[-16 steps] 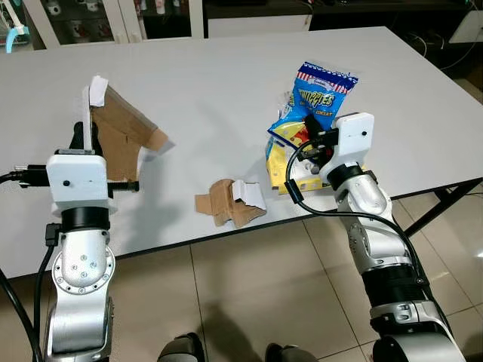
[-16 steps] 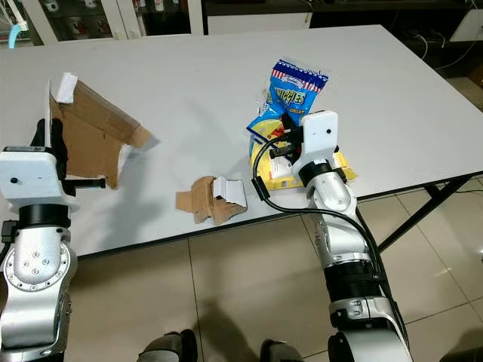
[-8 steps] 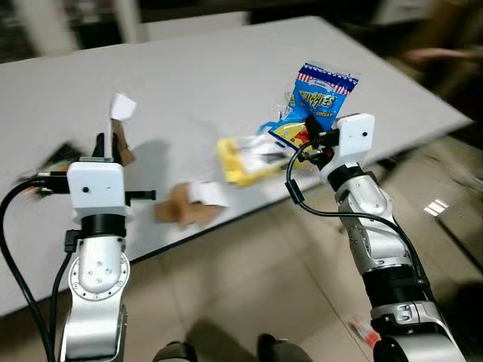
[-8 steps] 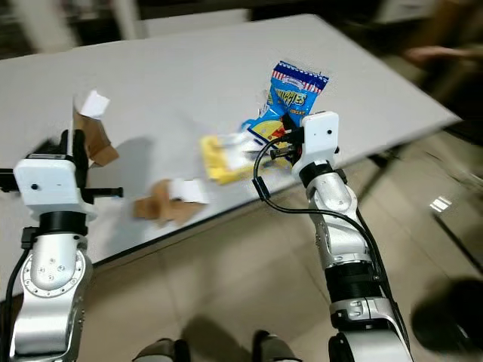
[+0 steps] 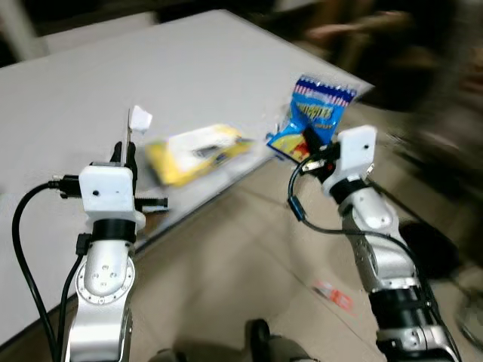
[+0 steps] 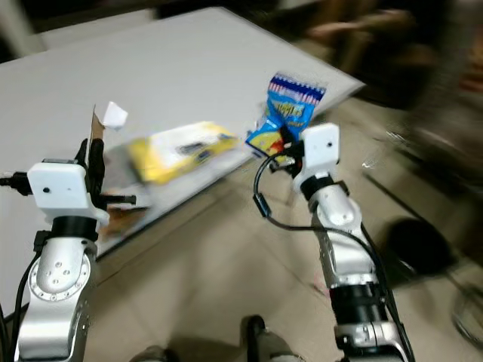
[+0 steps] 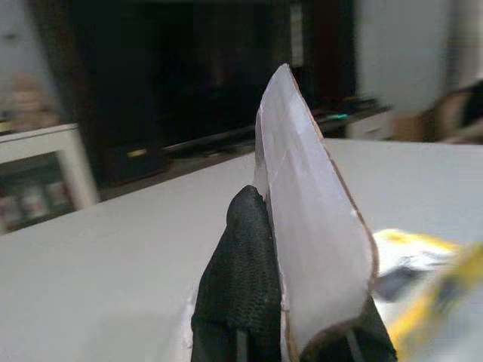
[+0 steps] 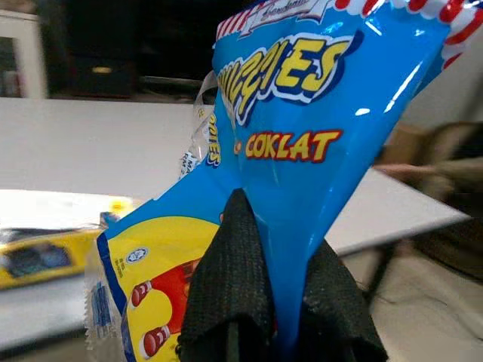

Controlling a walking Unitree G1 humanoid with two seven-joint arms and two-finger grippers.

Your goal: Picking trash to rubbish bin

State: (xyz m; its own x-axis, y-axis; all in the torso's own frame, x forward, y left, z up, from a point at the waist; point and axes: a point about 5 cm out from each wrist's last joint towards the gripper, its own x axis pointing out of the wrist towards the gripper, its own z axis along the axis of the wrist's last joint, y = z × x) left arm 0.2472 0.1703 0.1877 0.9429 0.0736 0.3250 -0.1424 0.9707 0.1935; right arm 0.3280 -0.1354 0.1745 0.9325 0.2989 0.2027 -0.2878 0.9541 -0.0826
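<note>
My left gripper [image 5: 125, 156] is shut on a brown cardboard piece [image 5: 132, 136] held upright and edge-on, with a white scrap at its top. In the left wrist view the cardboard [image 7: 313, 226] rises between the black fingers [image 7: 238, 294]. My right gripper [image 5: 309, 142] is shut on a blue and yellow snack bag [image 5: 318, 111], held up at the table's front edge. The right wrist view shows the bag [image 8: 302, 113] pinched between the fingers [image 8: 241, 279]. The table and background are blurred by motion.
A yellow packet [image 5: 196, 149] lies near the front edge of the grey table [image 5: 113, 75]. Tiled floor spreads to the right, with a small red item [image 5: 332, 294] and a dark round shape [image 6: 415, 245] on it.
The whole view has swung to the right, so the table has slid left and more floor shows. Both grippers keep their hold on the cardboard and the snack bag.
</note>
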